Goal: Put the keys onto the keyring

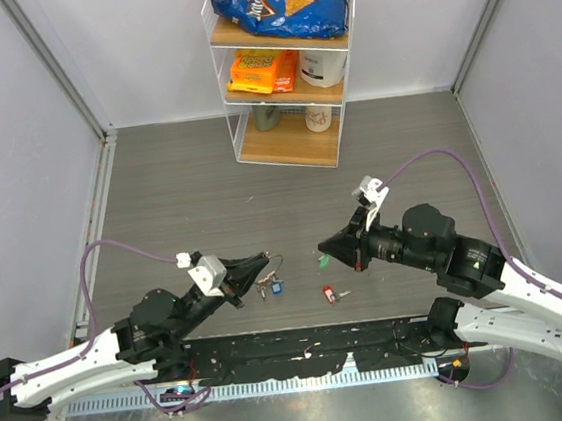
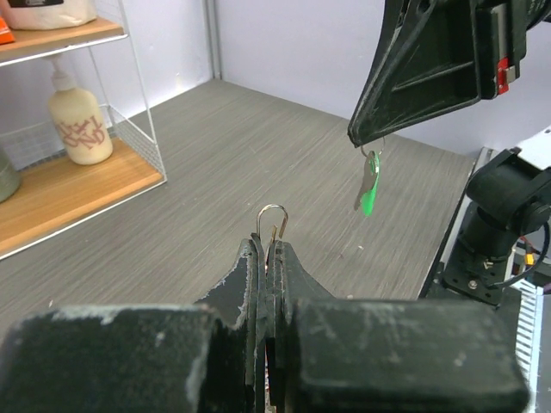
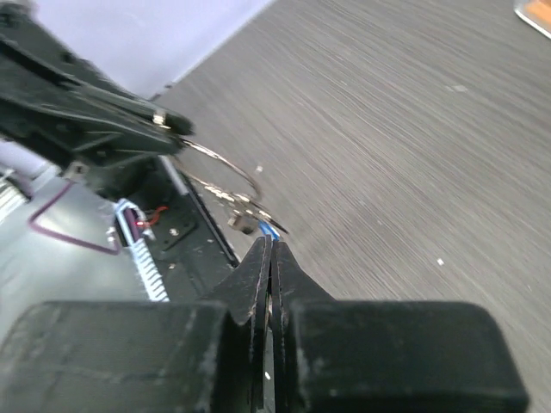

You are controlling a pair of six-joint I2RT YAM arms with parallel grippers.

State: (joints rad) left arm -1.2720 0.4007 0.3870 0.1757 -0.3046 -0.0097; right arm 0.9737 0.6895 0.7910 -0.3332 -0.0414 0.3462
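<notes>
Two claws clamped: left gripper (image 1: pixel 261 265) on the keyring (image 2: pixel 273 206), right gripper (image 1: pixel 327 249) on the green key (image 2: pixel 368 198).
Next, you thread it on, mid-frame.

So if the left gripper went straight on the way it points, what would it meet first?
Probably the right gripper, at its tip, and the green key it holds; depth is unclear.

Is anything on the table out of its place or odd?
Only the red key: it lies loose on the table, apart from the ring in the left end effector and the green key in the right end effector. Nothing looks damaged.
</notes>
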